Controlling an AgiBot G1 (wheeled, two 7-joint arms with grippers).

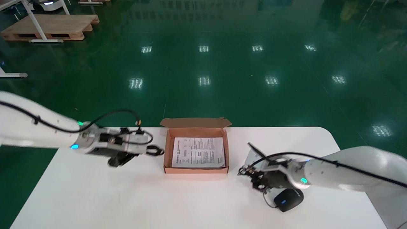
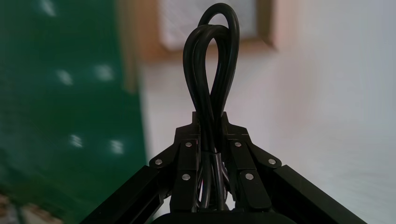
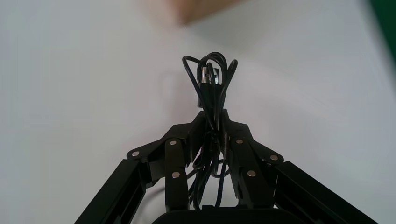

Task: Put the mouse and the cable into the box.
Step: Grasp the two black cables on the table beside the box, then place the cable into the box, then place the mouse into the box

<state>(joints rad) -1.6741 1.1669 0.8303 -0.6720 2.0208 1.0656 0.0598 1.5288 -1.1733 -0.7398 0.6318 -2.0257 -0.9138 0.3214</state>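
Left of the open cardboard box, the left arm extends level over the white table. The left gripper points at the box's left wall and stops just short of it. Its fingers are pressed together on a folded black cable, whose loop juts beyond the tips towards the box. Right of the box, the right arm stretches in low from the table's right side. The right gripper hangs close over the table, between the box and the mouse. Its fingers pinch the bundled thin mouse cord, with a plug showing in the bundle. The black mouse lies on the table near the front edge, partly under the right wrist. A printed sheet lies flat in the box.
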